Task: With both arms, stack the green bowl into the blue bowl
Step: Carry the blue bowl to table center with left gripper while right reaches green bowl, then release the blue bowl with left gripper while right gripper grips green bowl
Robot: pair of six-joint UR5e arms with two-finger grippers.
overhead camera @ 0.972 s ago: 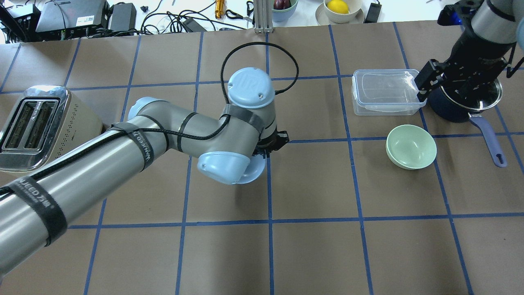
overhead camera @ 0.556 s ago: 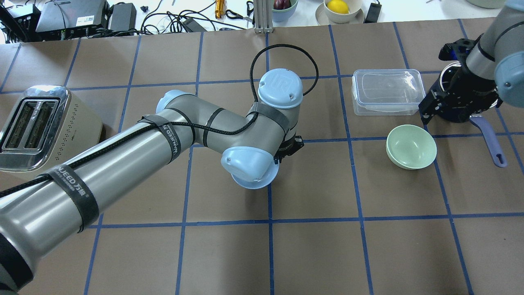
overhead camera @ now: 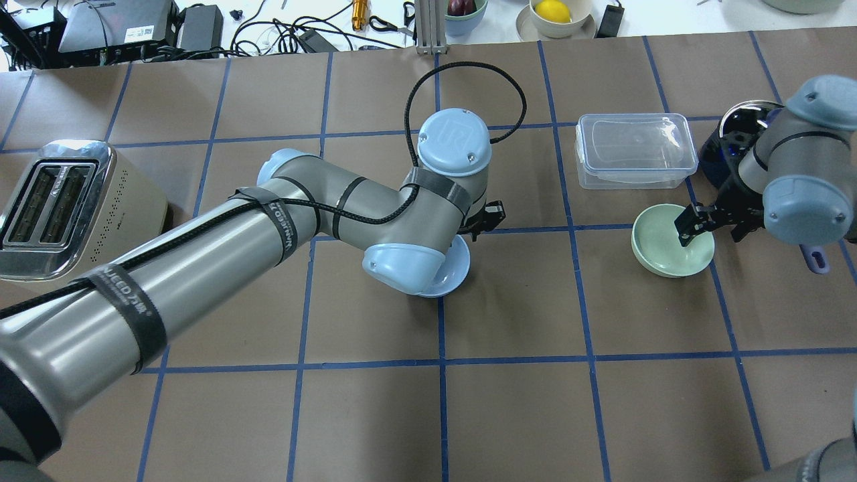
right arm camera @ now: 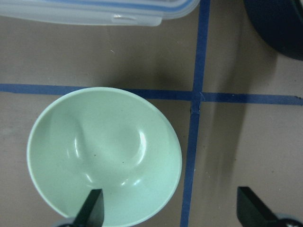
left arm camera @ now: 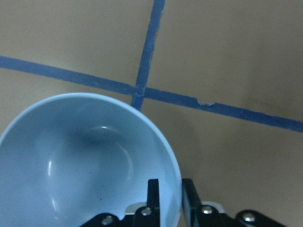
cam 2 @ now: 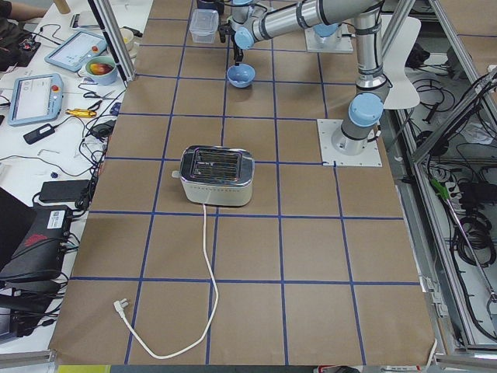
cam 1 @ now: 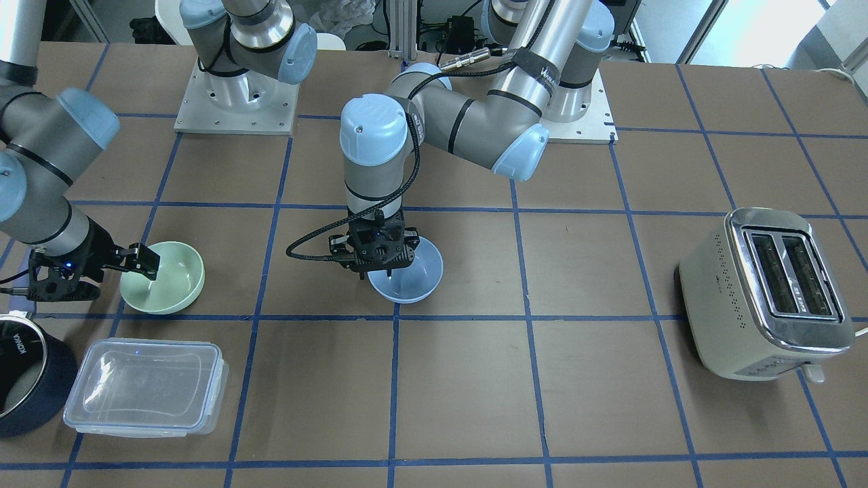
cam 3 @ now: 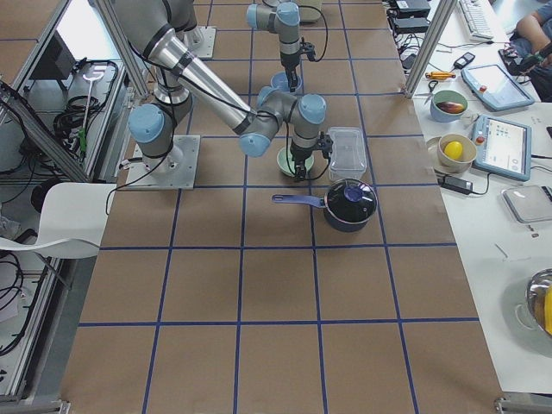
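Observation:
The blue bowl sits near the table's middle and also shows in the overhead view. My left gripper is opening around its rim; in the left wrist view one finger is inside the blue bowl and one outside. The green bowl stands upright on the table to the right, in front of the clear container. My right gripper is open and low over the bowl's right rim. In the right wrist view one finger is over the green bowl, the other outside it.
A clear lidded container and a navy saucepan stand just behind the green bowl. A toaster stands at the far left. Bowls of fruit and cables lie beyond the table's far edge.
My left arm has carried the blue bowl to the right. My right gripper has come down from above the saucepan to the green bowl's rim.

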